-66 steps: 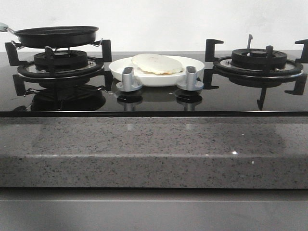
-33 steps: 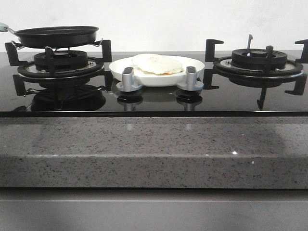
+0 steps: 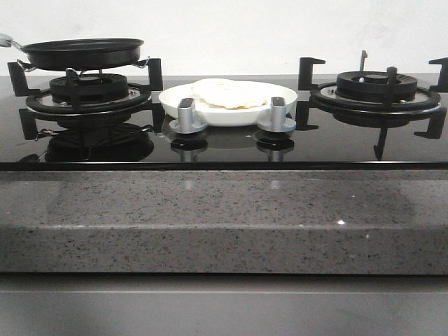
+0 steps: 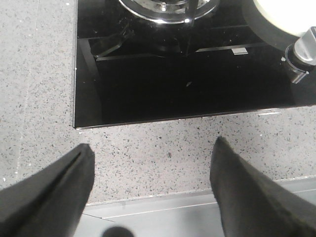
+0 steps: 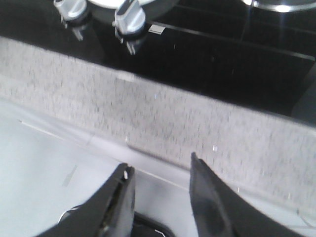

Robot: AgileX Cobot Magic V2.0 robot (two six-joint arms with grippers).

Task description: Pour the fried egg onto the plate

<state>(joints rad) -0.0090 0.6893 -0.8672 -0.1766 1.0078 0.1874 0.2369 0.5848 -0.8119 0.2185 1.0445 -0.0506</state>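
The fried egg (image 3: 229,93), a cream-white wavy disc, lies on the white plate (image 3: 280,94) at the middle of the black glass hob, behind the two silver knobs. The black frying pan (image 3: 80,52) sits empty on the left burner, its pale handle pointing off the left edge. Neither gripper shows in the front view. My left gripper (image 4: 153,153) is open and empty over the speckled counter's front edge; the plate's rim (image 4: 279,12) shows in the far corner of its view. My right gripper (image 5: 159,165) is open and empty, also over the counter's front edge.
Two silver knobs (image 3: 187,115) (image 3: 276,114) stand in front of the plate. The right burner (image 3: 376,87) with black grates holds nothing. A grey speckled stone counter (image 3: 224,217) runs along the front of the hob.
The egg has settled slightly flatter on the plate. The pan and plate have not moved.
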